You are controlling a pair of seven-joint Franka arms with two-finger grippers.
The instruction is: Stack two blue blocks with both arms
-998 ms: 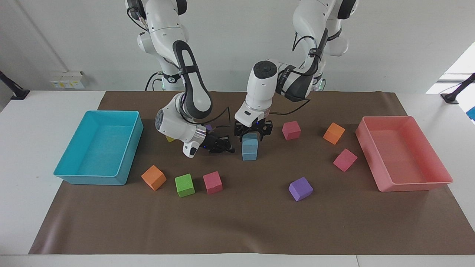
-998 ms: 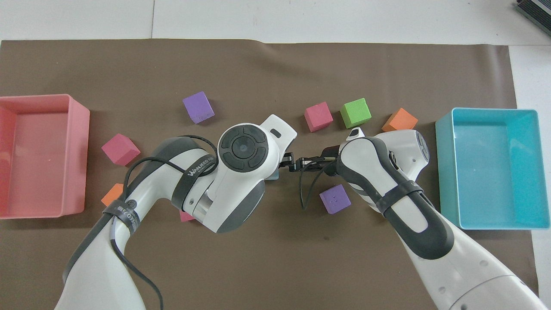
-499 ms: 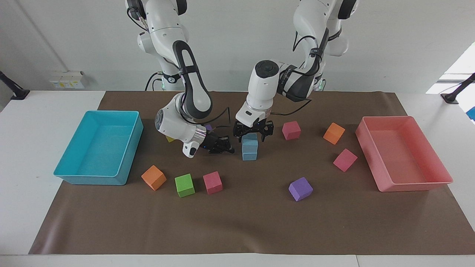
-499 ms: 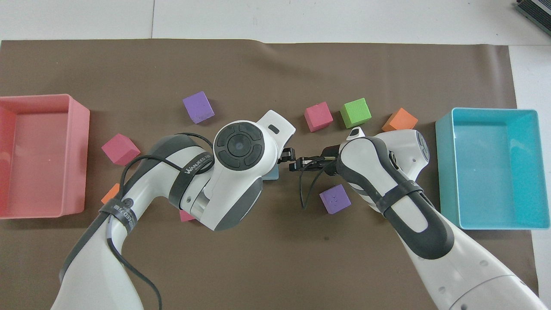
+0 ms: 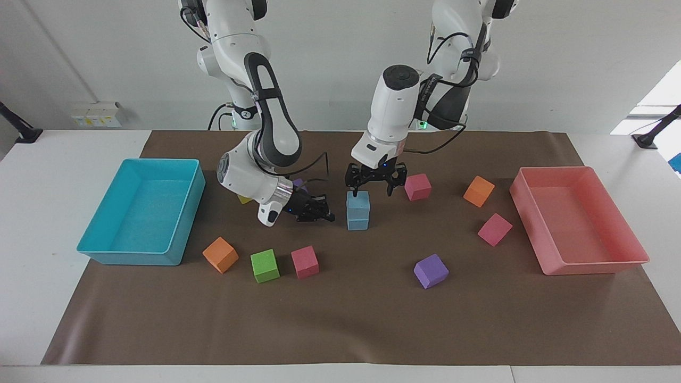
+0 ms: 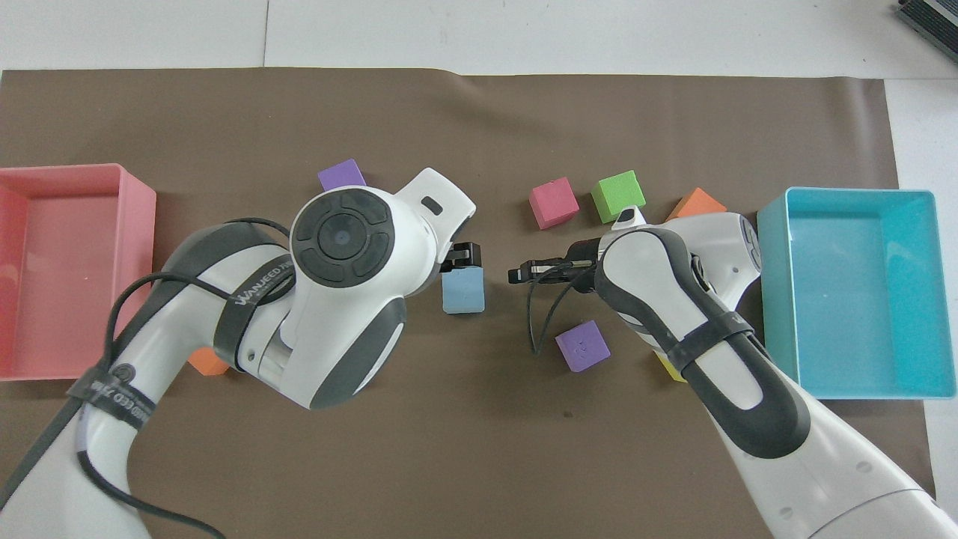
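Two sky-blue blocks [image 5: 358, 210] stand on a brown mat [image 5: 340, 319] over a white table [image 5: 48, 213]. One tray [image 5: 141, 213] is cyan, the other tray [image 5: 577, 221] salmon pink. Loose cubes: orange [image 5: 219, 255], green [image 5: 264, 265], pink [image 5: 305, 261], purple [image 5: 431, 271], pink [image 5: 495, 229], orange [image 5: 479, 191], pink [image 5: 417, 186]. The arms [image 5: 388, 106] are white with black bands; both grippers are black.

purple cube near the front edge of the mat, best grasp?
Purple cube: come straight down and pinch two opposite side faces, probably. It sits flat and alone on the brown mat, turned slightly askew, so rotate the wrist to match its faces.
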